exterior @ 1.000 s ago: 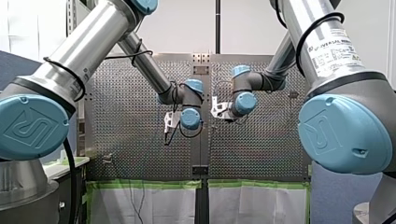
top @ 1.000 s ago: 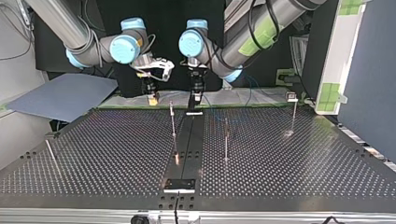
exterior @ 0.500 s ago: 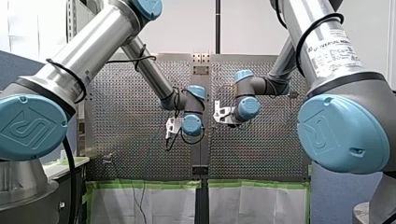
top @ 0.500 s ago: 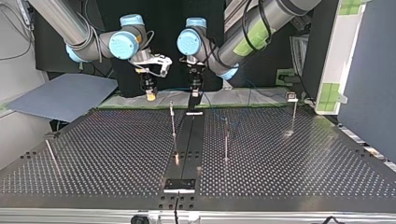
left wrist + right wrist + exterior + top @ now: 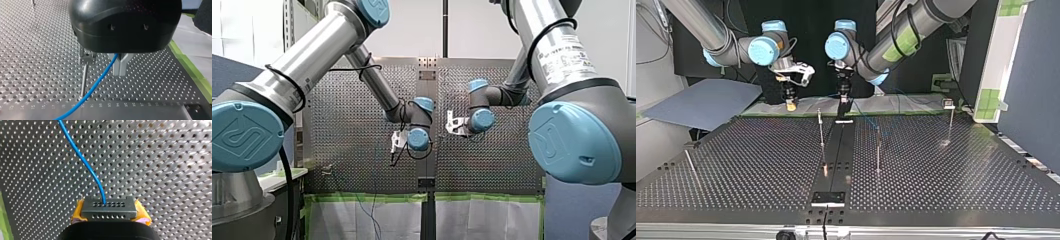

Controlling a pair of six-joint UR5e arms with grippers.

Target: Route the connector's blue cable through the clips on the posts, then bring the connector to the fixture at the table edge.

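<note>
Right gripper [image 5: 109,216] clamps the connector [image 5: 109,208] between yellow pads [image 5: 78,213], while left gripper [image 5: 119,73] pinches the blue cable [image 5: 100,80] just beside a post [image 5: 85,75].

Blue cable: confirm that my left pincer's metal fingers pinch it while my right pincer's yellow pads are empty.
Wrong on the pads. The right wrist view shows the yellow pads of my right pincer clamped on the connector, not empty. My left pincer does pinch the blue cable in its metal fingers, as the left wrist view shows.
</note>
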